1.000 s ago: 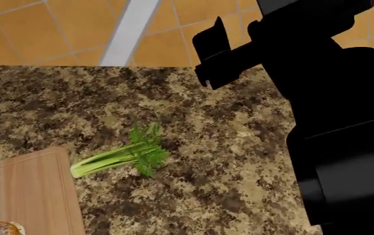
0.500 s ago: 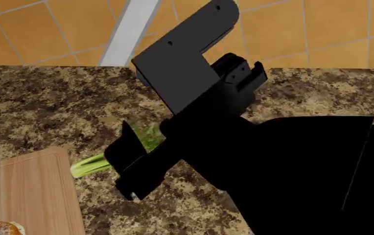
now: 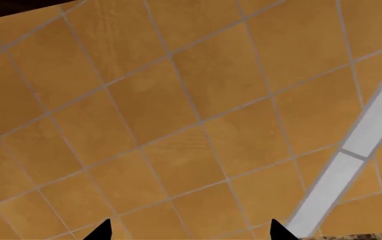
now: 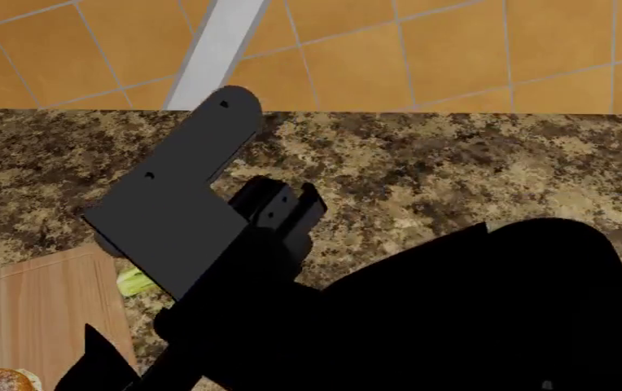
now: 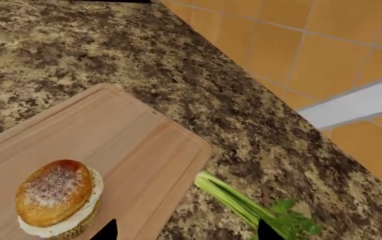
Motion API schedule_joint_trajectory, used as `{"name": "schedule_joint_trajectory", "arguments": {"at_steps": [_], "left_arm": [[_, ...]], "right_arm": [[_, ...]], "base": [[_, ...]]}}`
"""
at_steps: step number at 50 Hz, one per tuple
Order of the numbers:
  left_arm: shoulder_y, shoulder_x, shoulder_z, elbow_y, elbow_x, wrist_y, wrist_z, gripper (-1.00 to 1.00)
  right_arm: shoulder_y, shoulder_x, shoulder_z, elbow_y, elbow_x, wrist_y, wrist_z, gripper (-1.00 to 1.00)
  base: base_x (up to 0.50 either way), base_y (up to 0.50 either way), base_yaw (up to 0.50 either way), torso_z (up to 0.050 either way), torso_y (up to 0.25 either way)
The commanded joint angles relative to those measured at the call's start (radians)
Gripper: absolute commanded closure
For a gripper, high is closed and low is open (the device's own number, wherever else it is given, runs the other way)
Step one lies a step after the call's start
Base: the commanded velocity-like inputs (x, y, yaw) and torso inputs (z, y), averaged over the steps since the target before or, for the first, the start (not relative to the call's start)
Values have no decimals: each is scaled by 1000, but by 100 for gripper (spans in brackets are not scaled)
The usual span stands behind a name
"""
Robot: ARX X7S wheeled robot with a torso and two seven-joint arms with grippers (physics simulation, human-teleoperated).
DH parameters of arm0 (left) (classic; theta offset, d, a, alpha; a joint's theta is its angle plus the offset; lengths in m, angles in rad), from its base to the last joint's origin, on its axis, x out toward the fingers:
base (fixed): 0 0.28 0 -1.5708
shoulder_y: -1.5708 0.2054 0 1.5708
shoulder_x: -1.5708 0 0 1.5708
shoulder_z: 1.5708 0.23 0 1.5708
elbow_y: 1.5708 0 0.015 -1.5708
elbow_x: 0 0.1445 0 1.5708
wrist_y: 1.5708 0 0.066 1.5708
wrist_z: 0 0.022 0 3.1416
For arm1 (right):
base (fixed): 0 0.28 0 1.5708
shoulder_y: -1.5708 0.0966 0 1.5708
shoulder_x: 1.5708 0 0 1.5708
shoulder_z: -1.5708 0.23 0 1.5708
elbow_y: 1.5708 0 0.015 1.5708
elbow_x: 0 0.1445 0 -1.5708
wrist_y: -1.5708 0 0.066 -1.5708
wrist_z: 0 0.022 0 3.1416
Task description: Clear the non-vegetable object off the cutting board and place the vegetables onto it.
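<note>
A: Currently the right gripper shows parted fingertips, nothing between them. It hangs over the cutting board corner. The cupcake sits on the board; the celery lies on the counter just off the board's edge.

B: Risk?

A: Descending here could land between the two, clipping the board edge or nudging the celery. The left gripper is likewise parted and empty. The dark green vegetable isn't visible. No legible writing.
</note>
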Motion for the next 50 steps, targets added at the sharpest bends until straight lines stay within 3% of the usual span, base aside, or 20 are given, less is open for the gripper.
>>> {"name": "schedule_joint_trajectory", "arguments": {"at_steps": [1, 8, 21, 39, 41, 50], "left_arm": [[5, 13, -24, 3, 1, 17, 39, -100], [19, 11, -38, 18, -4, 12, 32, -100], [12, 8, -35, 21, -8, 7, 29, -100], [18, 1, -34, 23, -11, 18, 24, -100], [20, 1, -34, 21, -11, 21, 23, -100], [22, -3, -29, 3, -5, 36, 20, -100]], "right_arm": [[17, -63, -40, -16, 97, -33, 58, -100], [42, -80, -62, -21, 163, -65, 90, -100], [28, -144, -106, -33, 91, -68, 26, -100], [-4, -186, -204, -15, -192, -85, -216, -100], [8, -176, -258, -43, -308, -107, -284, -100], [8, -187, -319, 21, -377, -148, -373, -100]], "base": [[0, 0, 0, 0, 0], [0, 0, 0, 0, 0], [0, 0, 0, 0, 0], [0, 0, 0, 0, 0], [0, 0, 0, 0, 0], [0, 0, 0, 0, 0]]}}
